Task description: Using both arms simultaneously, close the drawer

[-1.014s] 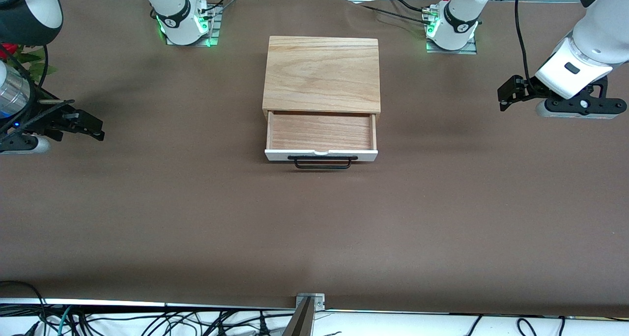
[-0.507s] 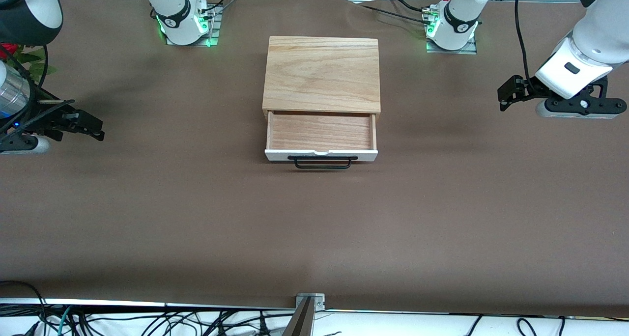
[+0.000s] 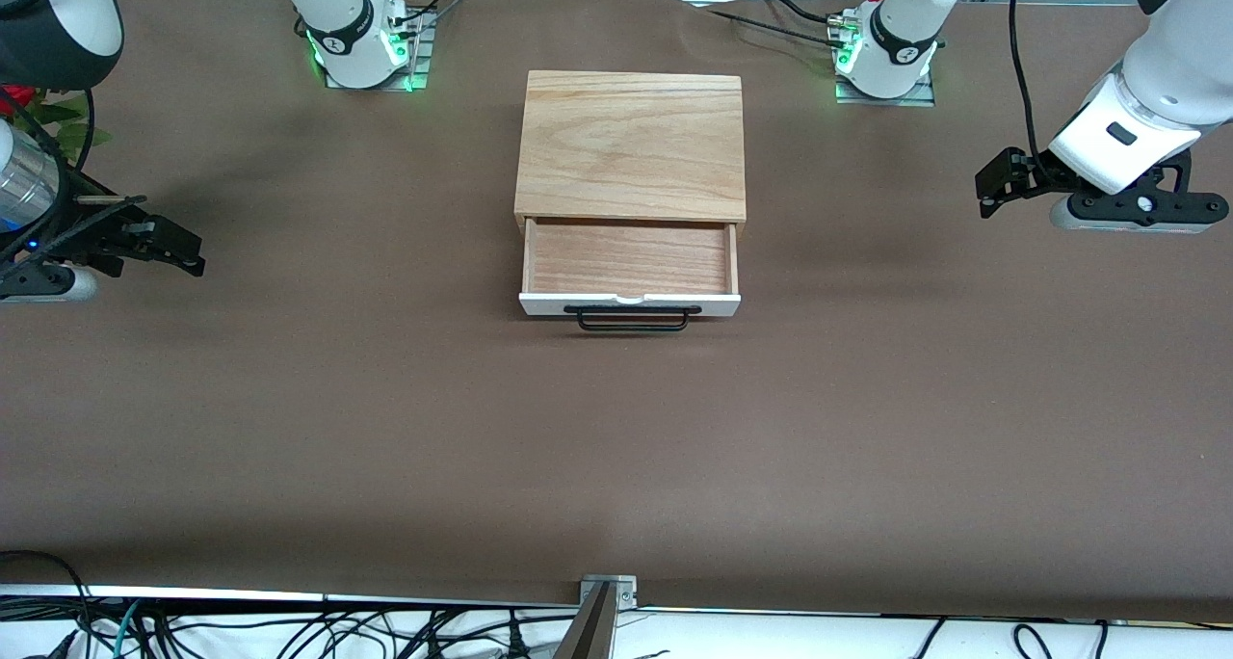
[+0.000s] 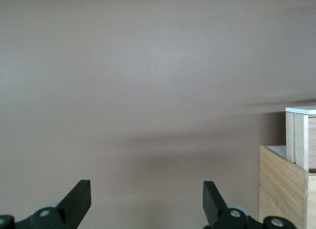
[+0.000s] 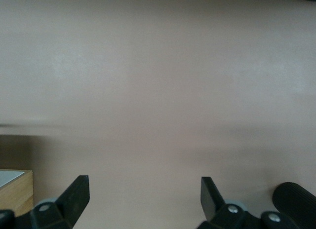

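Observation:
The light oak box (image 3: pixel 631 146) sits mid-table. Its drawer (image 3: pixel 630 259) is pulled out toward the front camera, empty, with a white front panel (image 3: pixel 539 303) and a black wire handle (image 3: pixel 633 320). My left gripper (image 3: pixel 992 185) hangs open over bare table at the left arm's end, its fingers pointing down at the table; the box corner (image 4: pixel 289 184) shows in the left wrist view. My right gripper (image 3: pixel 183 252) hangs open and empty over bare table at the right arm's end; a box corner (image 5: pixel 15 192) shows in its wrist view.
A brown cloth (image 3: pixel 616 447) covers the whole table. The arm bases (image 3: pixel 366 38) (image 3: pixel 886 52) stand at the table's edge farthest from the front camera. A red flower with green leaves (image 3: pixel 39 110) sits at the right arm's end. Cables hang below the near edge.

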Available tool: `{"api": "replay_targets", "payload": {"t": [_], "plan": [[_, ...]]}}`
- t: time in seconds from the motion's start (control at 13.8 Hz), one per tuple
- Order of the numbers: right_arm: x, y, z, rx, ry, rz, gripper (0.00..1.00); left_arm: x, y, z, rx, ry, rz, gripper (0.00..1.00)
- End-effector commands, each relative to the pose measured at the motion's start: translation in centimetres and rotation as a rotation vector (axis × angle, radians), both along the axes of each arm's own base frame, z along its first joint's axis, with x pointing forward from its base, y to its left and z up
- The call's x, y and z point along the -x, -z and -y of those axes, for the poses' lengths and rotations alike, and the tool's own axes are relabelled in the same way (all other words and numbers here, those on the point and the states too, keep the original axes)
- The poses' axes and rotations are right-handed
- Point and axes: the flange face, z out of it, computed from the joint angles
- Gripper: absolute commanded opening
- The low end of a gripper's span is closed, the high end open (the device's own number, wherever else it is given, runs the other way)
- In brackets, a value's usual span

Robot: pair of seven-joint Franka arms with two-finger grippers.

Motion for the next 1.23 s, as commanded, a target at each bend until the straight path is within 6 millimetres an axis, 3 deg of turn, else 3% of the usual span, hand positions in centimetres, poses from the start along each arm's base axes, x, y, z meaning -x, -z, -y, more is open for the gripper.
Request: {"api": "replay_targets", "payload": {"t": [0.0,0.51,0.65,0.94,1.16], "plan": [[-0.4,-0.4,0.2,0.0,-0.01,0.003,1.0,0.4,-0.2,-0.2,0.018,0.017,0.009,1.0],[-1.6,1.2,-0.9,-0.078,0.003,0.012,1.0,0.4,-0.1,-0.2,0.019,0.016,0.008,1.0],[-2.1,2.1,-2.6,-0.082,-0.02,0.006,1.0,0.1,-0.3,-0.2,0.022,0.016,0.012,1.0],[-4.1,5.4,-9.2,-0.088,-0.105,0.023,1.0,-1.3,1.9,1.3,0.079,0.022,-0.039,1.0],[-5.2,8.6,-13.0,-0.096,-0.153,0.052,1.0,-2.6,6.3,4.4,0.12,0.057,-0.119,1.0]]}}
